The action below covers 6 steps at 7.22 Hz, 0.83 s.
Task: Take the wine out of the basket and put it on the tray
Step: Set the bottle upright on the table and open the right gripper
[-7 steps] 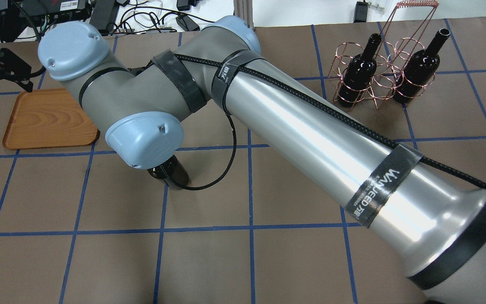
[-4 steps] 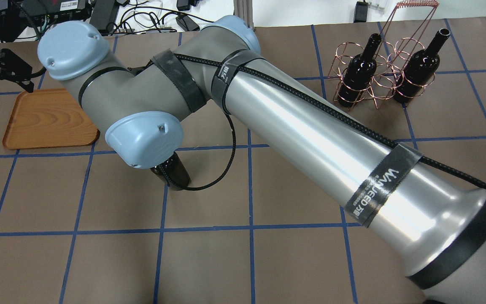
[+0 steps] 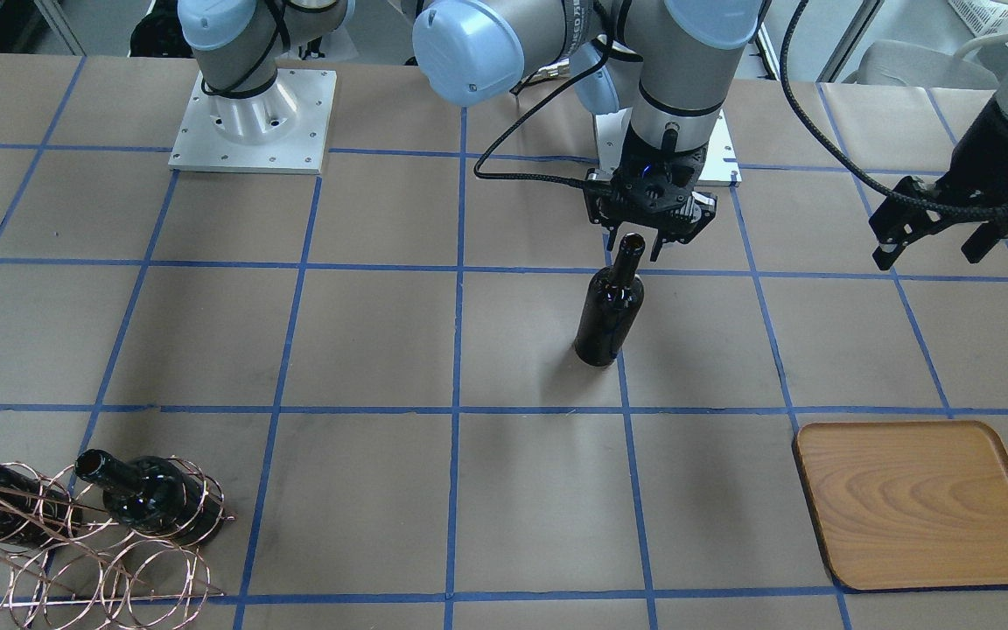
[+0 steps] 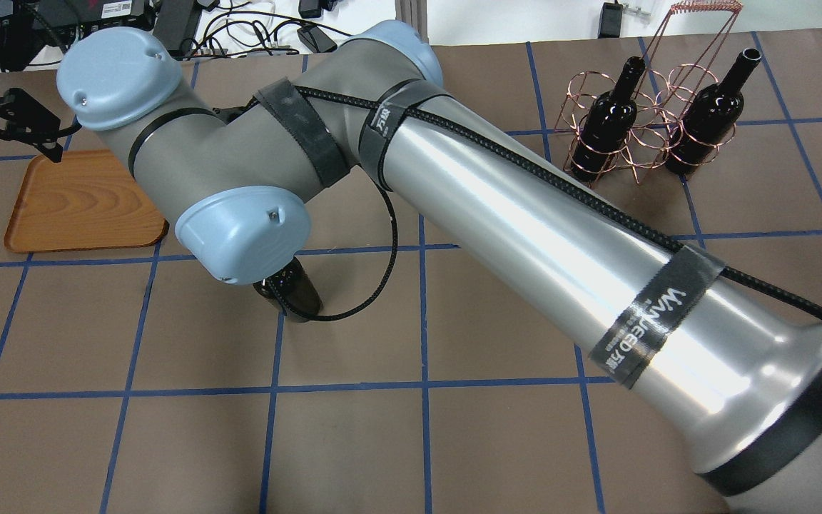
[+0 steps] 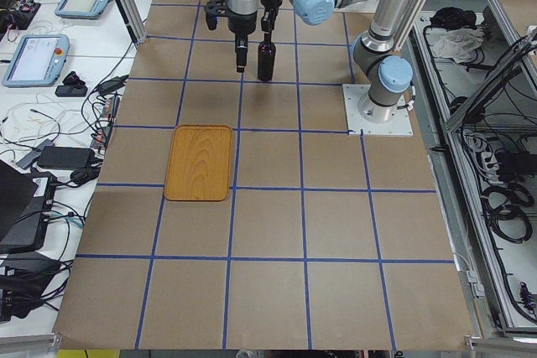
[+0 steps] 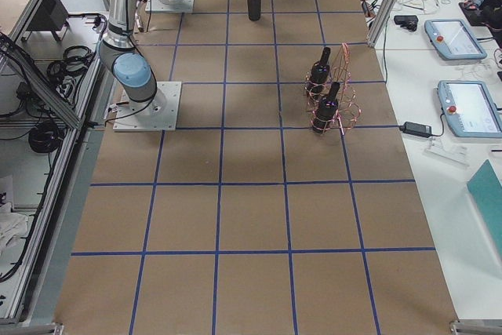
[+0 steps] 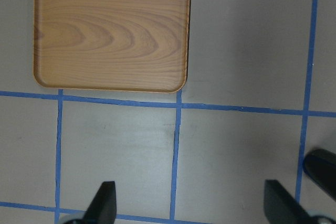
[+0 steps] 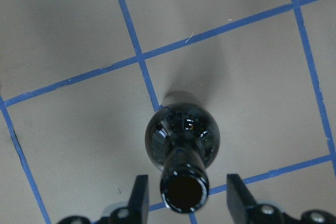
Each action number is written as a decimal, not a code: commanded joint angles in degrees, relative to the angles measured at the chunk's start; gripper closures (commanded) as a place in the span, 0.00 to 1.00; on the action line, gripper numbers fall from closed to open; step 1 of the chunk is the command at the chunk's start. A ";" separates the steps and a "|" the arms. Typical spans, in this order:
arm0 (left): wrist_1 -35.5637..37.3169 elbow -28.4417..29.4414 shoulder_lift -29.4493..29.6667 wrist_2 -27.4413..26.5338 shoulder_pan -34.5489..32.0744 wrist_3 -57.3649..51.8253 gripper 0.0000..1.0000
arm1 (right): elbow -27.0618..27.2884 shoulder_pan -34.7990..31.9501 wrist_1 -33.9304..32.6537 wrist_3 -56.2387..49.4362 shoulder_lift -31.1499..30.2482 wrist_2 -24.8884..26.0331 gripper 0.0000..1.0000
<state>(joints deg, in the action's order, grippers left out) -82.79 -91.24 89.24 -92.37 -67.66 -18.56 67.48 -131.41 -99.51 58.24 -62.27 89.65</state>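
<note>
One black wine bottle stands upright on the table's middle, on a blue line. My right gripper hangs just over its mouth. In the right wrist view the gripper is open, its fingers on either side of the bottle's mouth with a gap on each side. In the overhead view only the bottle's base shows under the arm. My left gripper is open and empty, above the table near the wooden tray. The tray also shows in the left wrist view and holds nothing.
The copper wire basket stands at the far corner on my right with two black bottles in it. My right arm stretches across the table's middle. Both arm bases stand on the table's near edge.
My right arm's wrist has shifted slightly upward. The bottle stands in the same place. My left gripper has moved a little.
</note>
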 commanded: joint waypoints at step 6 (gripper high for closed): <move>-1.41 -1.39 -0.12 4.84 -8.41 8.76 0.00 | 14.43 36.59 12.11 -56.60 -24.02 1.14 0.00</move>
<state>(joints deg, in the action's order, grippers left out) -83.79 -92.60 89.12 -88.00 -71.53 -14.32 80.65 -104.14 -91.94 12.59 -81.91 90.71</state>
